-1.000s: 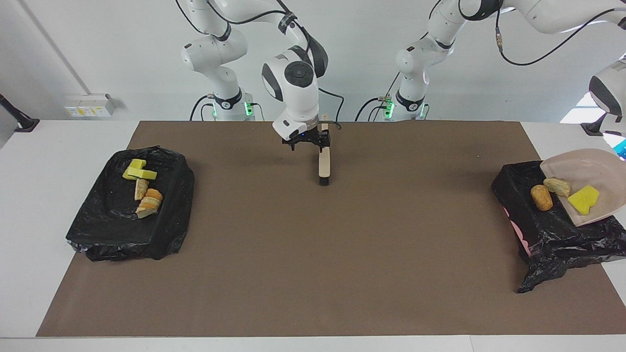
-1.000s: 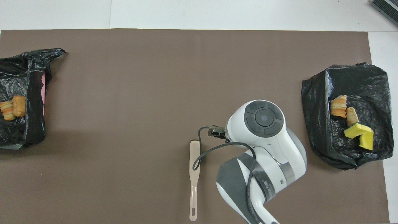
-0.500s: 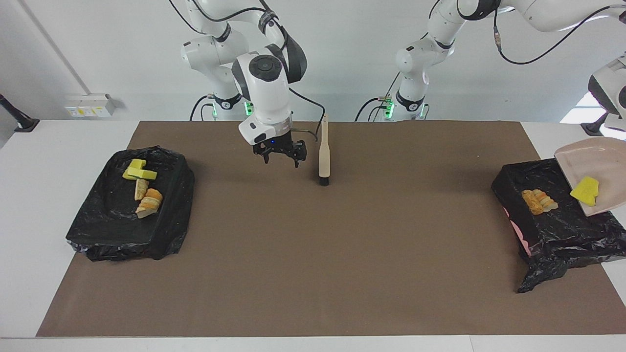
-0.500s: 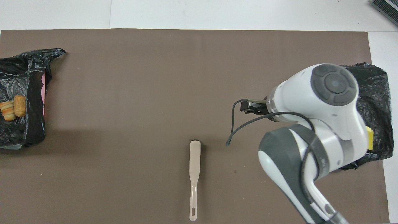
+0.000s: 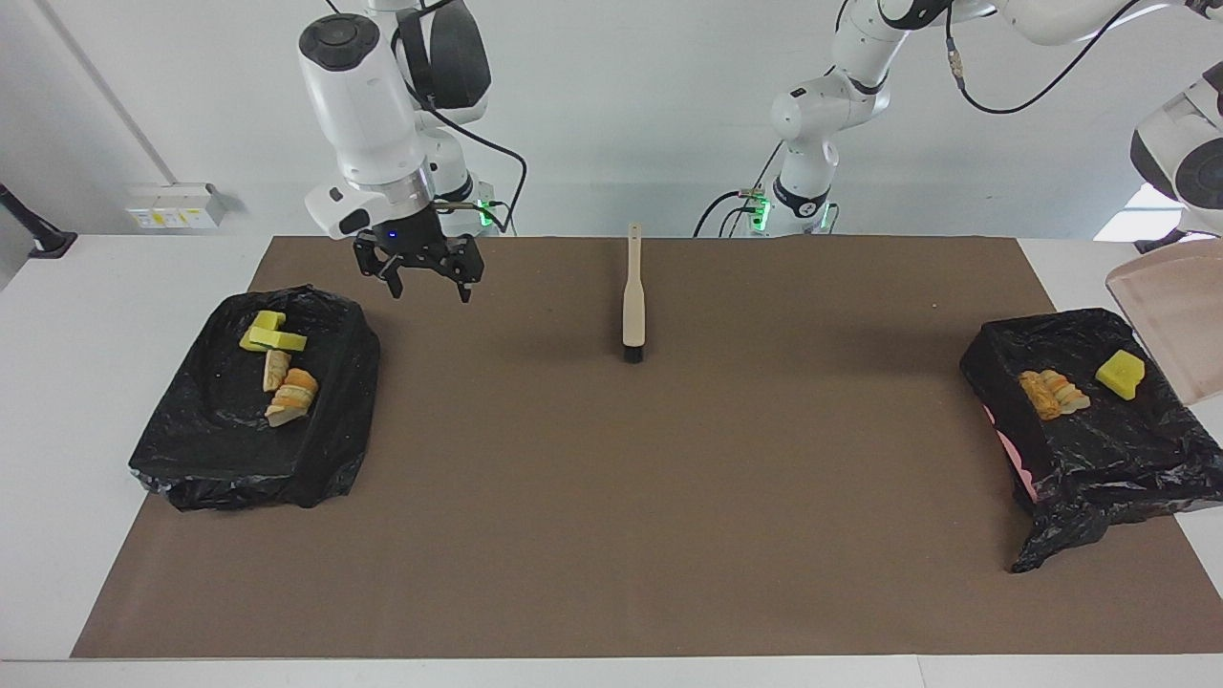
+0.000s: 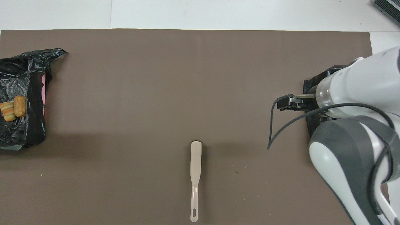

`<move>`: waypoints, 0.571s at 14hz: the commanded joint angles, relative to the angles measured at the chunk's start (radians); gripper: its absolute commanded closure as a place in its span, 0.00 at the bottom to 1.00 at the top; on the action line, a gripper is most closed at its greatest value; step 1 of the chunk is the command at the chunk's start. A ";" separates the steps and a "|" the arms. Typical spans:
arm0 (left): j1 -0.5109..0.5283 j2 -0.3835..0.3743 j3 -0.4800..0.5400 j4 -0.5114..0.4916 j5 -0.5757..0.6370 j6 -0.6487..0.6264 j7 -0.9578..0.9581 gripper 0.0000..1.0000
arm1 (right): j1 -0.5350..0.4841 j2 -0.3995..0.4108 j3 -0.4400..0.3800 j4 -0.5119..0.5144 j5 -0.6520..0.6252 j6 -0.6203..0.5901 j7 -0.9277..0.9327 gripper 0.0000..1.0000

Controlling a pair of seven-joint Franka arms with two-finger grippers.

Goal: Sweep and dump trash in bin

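1. Facing view: trash sits in two black-bagged bins (image 5: 1080, 420); three chunks (image 5: 1051, 393) here, four (image 5: 277, 368) in the other bin (image 5: 248, 411).
2. Brush (image 5: 632, 306) lies on the mat between the bins, released.
3. Right gripper (image 5: 425, 282) hangs open beside its bin.
4. Left gripper, out of view, is clamped on the tipped, emptied dustpan (image 5: 1170, 325).
5. Dumping looks finished.

No legible text, labels or numbers anywhere.

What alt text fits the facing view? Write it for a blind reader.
Trash chunks lie in two black-bagged bins at the table's ends. The left arm holds a dustpan tilted up beside one bin; the open right gripper hangs over the mat beside the other, and a brush lies on the mat between them.
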 commanded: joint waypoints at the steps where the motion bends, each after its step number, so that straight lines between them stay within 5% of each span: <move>1: -0.028 -0.011 0.002 -0.006 -0.112 -0.014 -0.101 1.00 | -0.056 -0.001 0.015 0.080 -0.016 -0.091 -0.048 0.00; 4: -0.030 -0.004 0.004 -0.005 -0.348 -0.019 -0.204 1.00 | -0.088 -0.002 0.013 0.126 -0.012 -0.159 -0.106 0.00; 8: -0.128 0.010 0.002 -0.020 -0.499 -0.062 -0.458 1.00 | -0.111 -0.014 0.013 0.122 -0.012 -0.165 -0.110 0.00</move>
